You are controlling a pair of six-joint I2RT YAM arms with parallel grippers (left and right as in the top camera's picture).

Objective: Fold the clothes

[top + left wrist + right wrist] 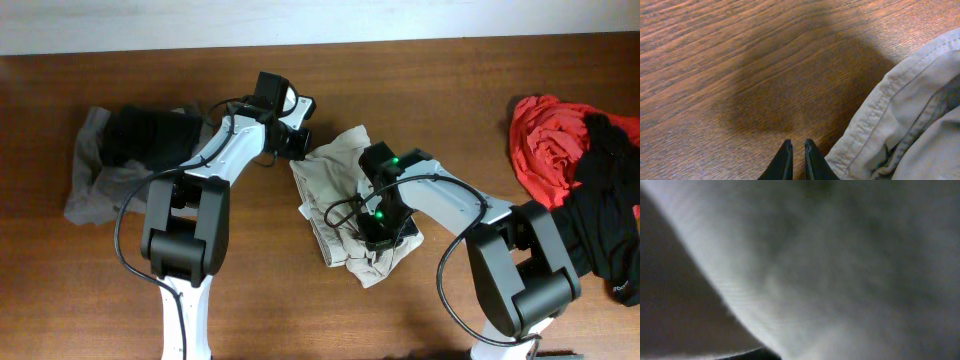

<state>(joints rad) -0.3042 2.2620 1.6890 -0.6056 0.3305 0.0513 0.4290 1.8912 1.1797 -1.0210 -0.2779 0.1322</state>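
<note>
beige shorts point(335, 165) lie crumpled at the centre of the wooden table point(430, 80). near side: right gripper point(383, 238) closed, pressed into the fabric; cannot tell whether cloth is pinched. far left edge: left gripper point(796, 161) almost closed, empty, just beside the hem. right: red and black garments point(545, 140). far left: grey and black garments point(110, 160).
</note>
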